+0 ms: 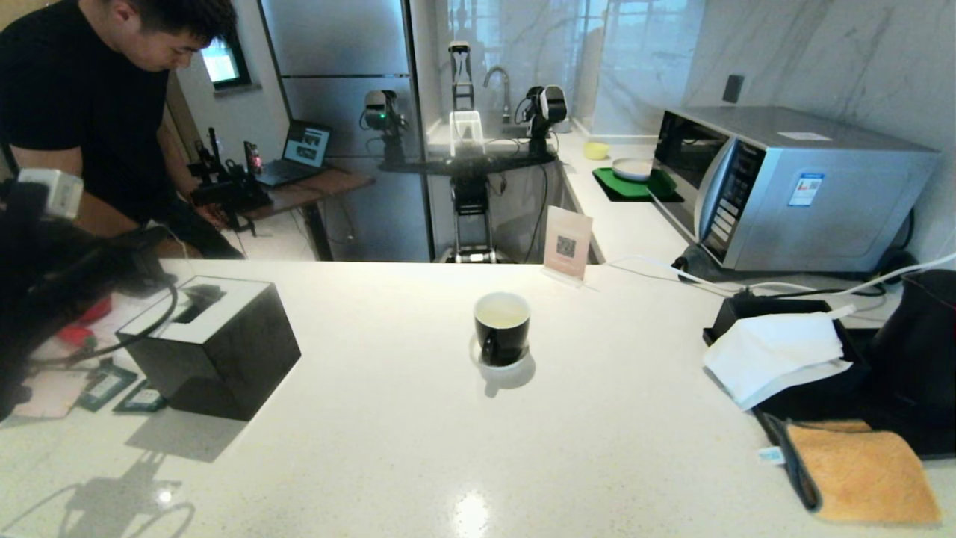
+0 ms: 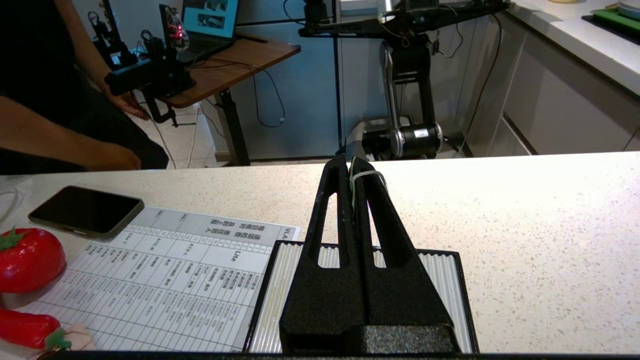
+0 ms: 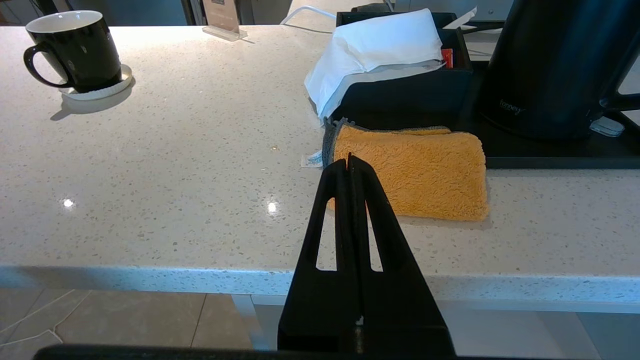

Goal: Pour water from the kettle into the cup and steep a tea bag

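The black cup (image 1: 502, 326) stands on its white saucer (image 1: 515, 365) mid-counter, with pale water (image 1: 501, 311) inside. The same cup (image 3: 75, 47) shows in the right wrist view. At the far right stands the black kettle (image 1: 919, 344) (image 3: 545, 65). My left gripper (image 2: 350, 167) hovers over the black tissue box (image 2: 440, 280) at the left, shut on the tea bag's green tag (image 2: 352, 186). The white string (image 2: 369, 174) loops over one fingertip; the bag itself is hidden. My right gripper (image 3: 348, 160) hangs shut and empty off the counter's front edge.
A black tray with white tissue (image 1: 777, 347) and an orange cloth (image 1: 859, 471) lie by the kettle. The microwave (image 1: 792, 187) sits behind. A person (image 1: 82, 112) leans at the far left. A phone (image 2: 85, 211), a printed sheet (image 2: 165, 280) and red toy vegetables (image 2: 27, 260) lie near the box.
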Controlling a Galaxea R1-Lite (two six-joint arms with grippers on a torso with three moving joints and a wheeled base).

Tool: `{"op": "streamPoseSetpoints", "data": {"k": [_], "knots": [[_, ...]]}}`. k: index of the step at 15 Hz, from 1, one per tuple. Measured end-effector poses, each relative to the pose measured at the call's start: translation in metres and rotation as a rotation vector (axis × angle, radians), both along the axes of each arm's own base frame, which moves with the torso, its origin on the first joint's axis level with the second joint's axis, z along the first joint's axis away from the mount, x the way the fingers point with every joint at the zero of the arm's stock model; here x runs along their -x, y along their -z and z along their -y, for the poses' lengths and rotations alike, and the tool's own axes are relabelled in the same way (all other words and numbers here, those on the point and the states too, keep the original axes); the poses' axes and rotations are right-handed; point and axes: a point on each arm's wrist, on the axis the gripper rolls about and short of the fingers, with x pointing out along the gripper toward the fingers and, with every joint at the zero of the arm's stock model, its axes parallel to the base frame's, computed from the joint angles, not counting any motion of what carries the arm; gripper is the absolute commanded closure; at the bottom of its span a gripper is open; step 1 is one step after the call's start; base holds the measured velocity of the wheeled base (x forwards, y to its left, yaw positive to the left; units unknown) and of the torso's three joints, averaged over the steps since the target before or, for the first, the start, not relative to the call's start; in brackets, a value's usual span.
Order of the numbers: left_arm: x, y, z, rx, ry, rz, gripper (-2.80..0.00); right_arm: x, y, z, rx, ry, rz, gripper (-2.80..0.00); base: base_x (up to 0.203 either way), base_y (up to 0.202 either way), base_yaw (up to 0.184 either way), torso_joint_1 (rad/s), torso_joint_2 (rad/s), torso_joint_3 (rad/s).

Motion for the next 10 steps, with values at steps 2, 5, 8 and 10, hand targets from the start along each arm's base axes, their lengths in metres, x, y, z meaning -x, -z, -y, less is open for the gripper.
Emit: {"op": "streamPoseSetpoints", "data": {"k": [2,5,8,10], "knots": [[0.0007,-0.0012,0.0001,0.000,-0.001,0.004,0.00,0.0000,0.0000,0.0000,0.000,0.000,0.000,0.00,0.000,0.000,0.000,0.000,0.00,0.000],[0.0016,-0.0030,0.0005,0.000,0.000,0.009,0.00,0.0000,0.0000,0.0000,0.000,0.000,0.000,0.00,0.000,0.000,0.000,0.000,0.00,0.000],[0.0017,-0.0038,0.0008,0.001,0.002,0.011,0.00,0.0000,0.0000,0.0000,0.000,0.000,0.000,0.00,0.000,0.000,0.000,0.000,0.00,0.000],[0.0017,-0.0039,0.0009,0.001,0.002,0.012,0.00,0.0000,0.0000,0.0000,0.000,0.000,0.000,0.00,0.000,0.000,0.000,0.000,0.00,0.000]]}}
